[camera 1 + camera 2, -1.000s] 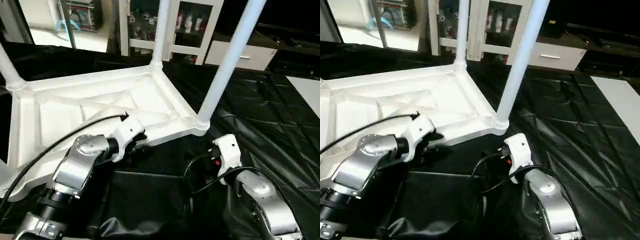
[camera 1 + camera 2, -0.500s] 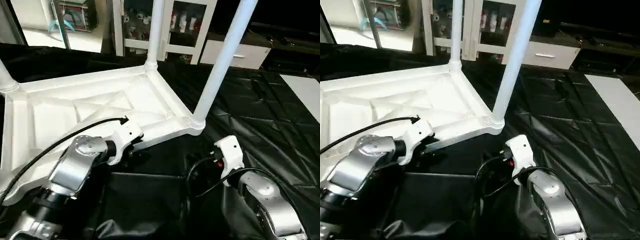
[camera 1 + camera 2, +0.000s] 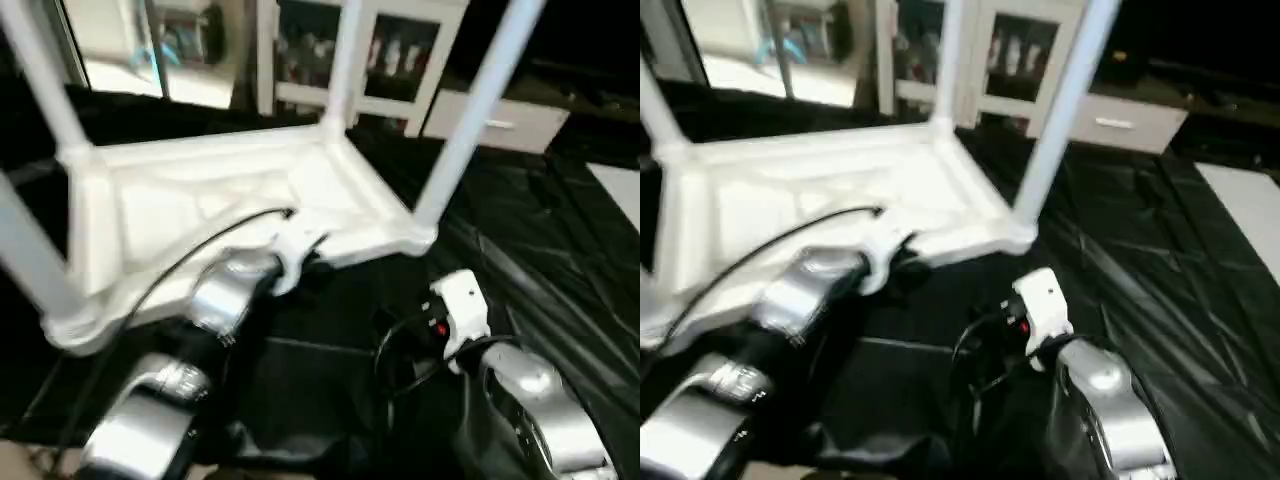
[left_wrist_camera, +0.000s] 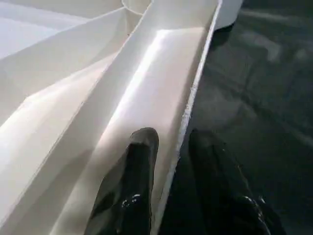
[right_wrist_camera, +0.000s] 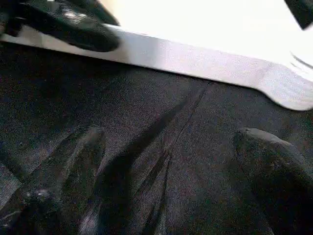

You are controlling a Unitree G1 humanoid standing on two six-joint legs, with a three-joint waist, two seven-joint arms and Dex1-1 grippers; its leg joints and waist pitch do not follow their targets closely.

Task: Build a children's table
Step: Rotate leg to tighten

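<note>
- Table top (image 3: 200, 200) lying upside down on black sheet (image 3: 560, 250), ribbed underside up, legs (image 3: 478, 110) upright in corner sockets.
- L gripper (image 4: 171, 147) at top's near rim: one finger (image 4: 142, 161) inside rim wall, other outside, pinching the wall.
- R gripper (image 5: 166, 142) near top's near edge, over sheet, apart from top; fingers spread wide, holding nothing.

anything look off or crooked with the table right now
Nothing stands out. The tabletop lies underside up on the black sheet with legs standing in its corner sockets; the left gripper straddles its near rim.
</note>
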